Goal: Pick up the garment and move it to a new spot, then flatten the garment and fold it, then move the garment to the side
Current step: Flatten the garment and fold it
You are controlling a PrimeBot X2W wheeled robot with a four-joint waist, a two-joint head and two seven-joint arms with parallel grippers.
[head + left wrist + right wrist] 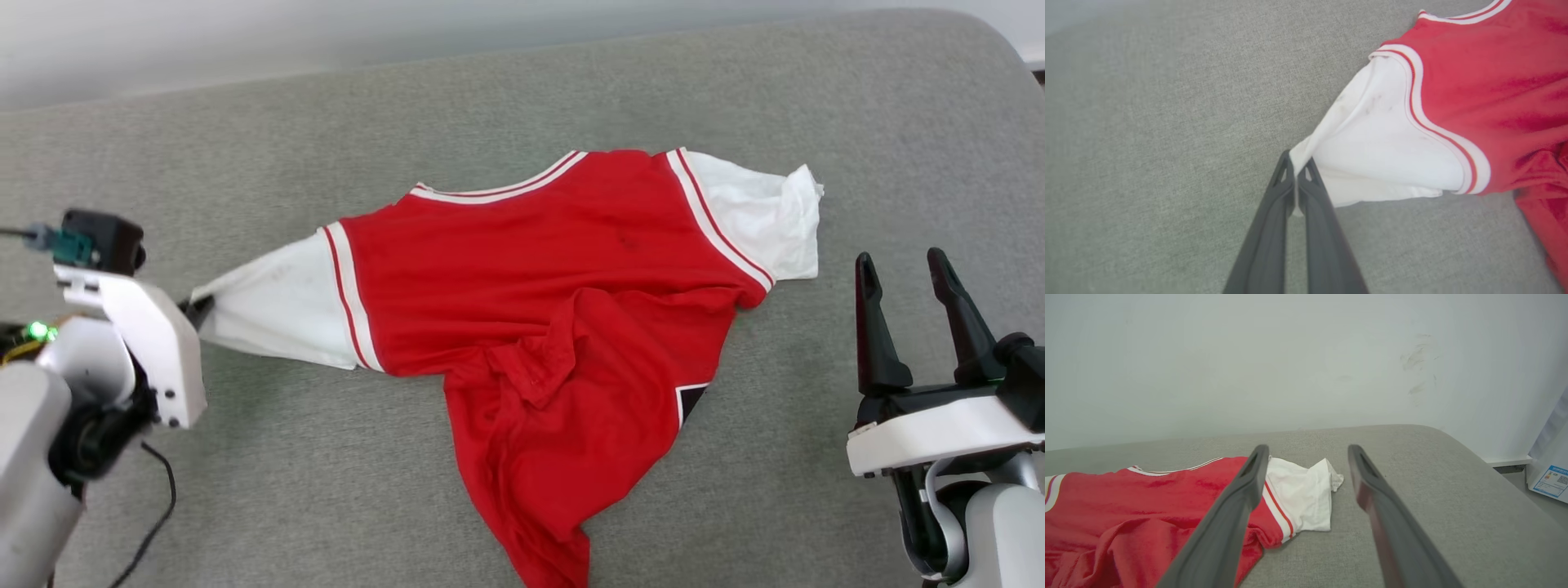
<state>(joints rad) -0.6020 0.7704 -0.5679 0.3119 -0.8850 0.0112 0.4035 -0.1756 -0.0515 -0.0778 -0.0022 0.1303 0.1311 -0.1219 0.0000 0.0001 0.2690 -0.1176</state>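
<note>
The garment (555,269) lies rumpled on the grey cushion, red body in the middle, a white sleeve at each end, its lower part bunched toward the front. My left gripper (1295,171) is shut on the tip of the left white sleeve (1380,151), which is stretched out into a point; in the head view that grip sits at the garment's far left (200,309). My right gripper (902,273) stands open just right of the garment, nothing between its fingers. In the right wrist view the other white sleeve (1302,498) lies ahead of the open right gripper (1308,451).
A grey fabric cushion (245,457) carries everything; its rounded back corner (963,49) is at the far right. A pale wall (1290,355) rises behind. A box with a label (1551,477) stands on the floor beyond the cushion's right end.
</note>
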